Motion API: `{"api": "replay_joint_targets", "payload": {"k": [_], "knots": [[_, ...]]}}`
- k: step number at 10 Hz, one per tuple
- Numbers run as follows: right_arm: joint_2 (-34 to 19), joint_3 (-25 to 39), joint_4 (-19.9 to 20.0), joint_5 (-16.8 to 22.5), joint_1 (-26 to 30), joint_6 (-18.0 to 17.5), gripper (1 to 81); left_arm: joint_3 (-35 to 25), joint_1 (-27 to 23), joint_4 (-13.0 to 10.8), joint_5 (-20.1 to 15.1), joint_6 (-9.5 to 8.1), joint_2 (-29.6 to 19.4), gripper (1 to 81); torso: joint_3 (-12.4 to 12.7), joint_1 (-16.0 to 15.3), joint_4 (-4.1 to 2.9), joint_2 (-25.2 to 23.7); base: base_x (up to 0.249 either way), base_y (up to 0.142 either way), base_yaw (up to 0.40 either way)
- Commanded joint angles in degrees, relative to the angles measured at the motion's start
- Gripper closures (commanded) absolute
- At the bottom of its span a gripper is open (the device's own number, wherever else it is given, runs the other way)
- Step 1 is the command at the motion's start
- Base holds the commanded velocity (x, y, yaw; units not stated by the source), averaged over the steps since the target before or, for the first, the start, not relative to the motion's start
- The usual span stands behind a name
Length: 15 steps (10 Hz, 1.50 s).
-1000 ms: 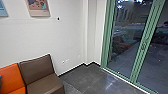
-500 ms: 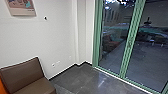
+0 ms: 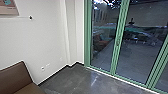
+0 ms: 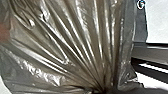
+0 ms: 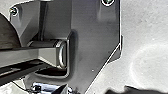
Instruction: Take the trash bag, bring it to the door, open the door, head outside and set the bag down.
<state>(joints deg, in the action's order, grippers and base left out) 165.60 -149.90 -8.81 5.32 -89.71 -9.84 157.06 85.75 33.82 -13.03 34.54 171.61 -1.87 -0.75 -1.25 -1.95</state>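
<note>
Status: pick-up judged done; carry to the door judged under way. The translucent grey-brown plastic trash bag (image 4: pixel 82 37) is at the left arm, its film drawn into tight pleats that meet at one gathered point, so the left jaws are taken to be clenched on it. State of the right jaws: cannot tell. The glass door with green metal frames (image 3: pixel 117 47) stands ahead and toward the right of the head view, apparently closed. Remaining: reach it, open it, pass outside, set the bag down. Surface: dark grey tiled floor (image 3: pixel 75 81), glossy, with a pale streak of reflected light near the sill. Room: plain white wall (image 3: pixel 45 40) with a stepped corner, black skirting (image 3: pixel 72 65) along its foot, a small dark fitting (image 3: pixel 30 17) and part of a framed picture (image 3: pixel 8 7) higher up. A brown upholstered seat (image 3: pixel 15 77) is set near the wall. Beyond the glass, dim grey ground (image 3: pixel 135 66); some shapes there may be reflections, cannot separate the two.
</note>
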Motion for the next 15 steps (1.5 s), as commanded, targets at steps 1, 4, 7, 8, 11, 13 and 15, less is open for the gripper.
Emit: {"api": "replay_joint_targets", "payload": {"k": [1, 4, 7, 8, 11, 13, 15], "knots": [[-0.59, -0.39, -0.33, 3.30, 2.29, 0.26, 1.0, 0.00, -2.64, -0.24, -4.72, 0.44, -0.12, 81.1, 0.00, 0.00, 0.00, 0.00, 0.000, 0.000, -0.282], [-0.33, -0.39, -0.33, 3.38, 2.47, 0.26, 1.0, 0.00, -2.64, -1.11, -4.72, 0.44, -0.04, 81.1, 0.00, 0.00, 0.00, 0.00, 0.000, 0.000, -0.288], [-0.24, -0.39, -0.33, 3.39, 2.55, 0.26, 1.0, 0.00, -2.56, -1.21, -4.72, 0.44, 0.06, 81.1, 0.00, 0.00, 0.00, 0.00, 0.000, 0.000, -0.296], [-0.24, -0.39, -0.59, 3.30, 2.47, 0.26, 1.0, 0.00, -2.64, -1.39, -4.81, 0.44, 0.06, 81.1, 0.00, 0.00, 0.00, 0.00, 0.000, 0.000, -0.301], [-0.24, -0.39, -0.68, 3.30, 2.56, 0.26, 1.0, 0.00, -2.64, -1.47, -4.99, 0.44, 0.06, 81.1, 0.00, 0.00, 0.00, 0.00, 0.000, 0.000, -0.314], [-0.24, -0.39, -0.77, 3.30, 2.38, 0.26, 1.0, 0.00, -2.56, -1.56, -5.07, 0.44, 0.14, 81.1, 0.00, 0.00, 0.00, 0.00, 0.000, 0.000, -0.329], [-0.24, -0.39, -0.77, 3.30, 2.47, 0.26, 1.0, 0.00, -2.64, -1.56, -5.07, 0.44, 0.14, 81.1, 0.00, 0.00, 0.00, 0.00, 0.000, 0.000, -0.339]]}}
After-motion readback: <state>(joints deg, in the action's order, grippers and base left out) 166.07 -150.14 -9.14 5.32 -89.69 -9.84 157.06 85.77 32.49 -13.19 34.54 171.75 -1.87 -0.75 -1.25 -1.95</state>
